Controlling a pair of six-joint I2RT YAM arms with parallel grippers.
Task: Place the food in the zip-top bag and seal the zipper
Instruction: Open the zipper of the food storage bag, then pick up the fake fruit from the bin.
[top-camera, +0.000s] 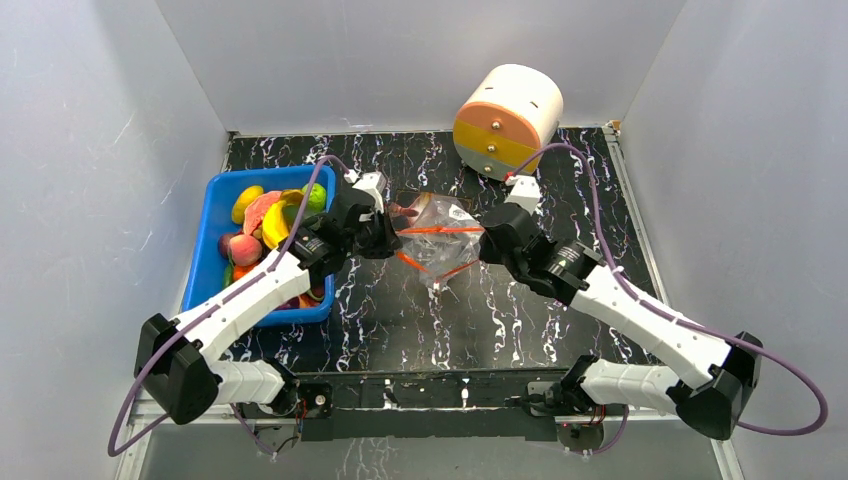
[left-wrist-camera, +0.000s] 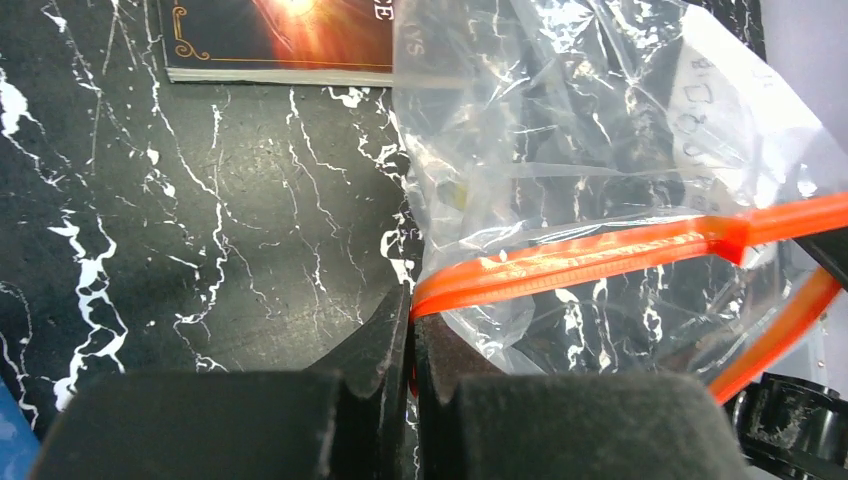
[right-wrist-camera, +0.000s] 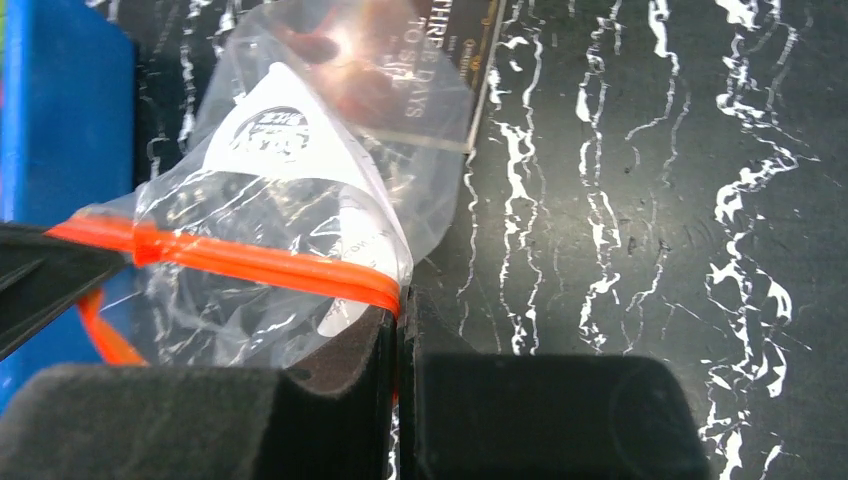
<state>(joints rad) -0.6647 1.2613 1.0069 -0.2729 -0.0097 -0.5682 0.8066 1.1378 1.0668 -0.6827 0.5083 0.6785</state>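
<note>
The clear zip-top bag (top-camera: 441, 238) hangs stretched between both grippers above the table's middle. Its red-orange zipper (top-camera: 437, 230) runs across the top, and a second orange edge sags below it, so the mouth gapes. My left gripper (top-camera: 388, 234) is shut on the zipper's left end (left-wrist-camera: 480, 275). My right gripper (top-camera: 489, 242) is shut on its right end (right-wrist-camera: 300, 268). The bag (left-wrist-camera: 600, 130) looks empty; it also shows in the right wrist view (right-wrist-camera: 300, 150). The food (top-camera: 268, 215), yellow, green, pink and orange toy pieces, lies in the blue bin (top-camera: 225, 190). The slider is not visible.
The blue bin stands at the left, under my left forearm. A white, orange and yellow cylinder (top-camera: 508, 120) lies at the back right. A dark book (left-wrist-camera: 280, 40) lies flat under the bag. Grey walls enclose the black marble table (top-camera: 470, 320).
</note>
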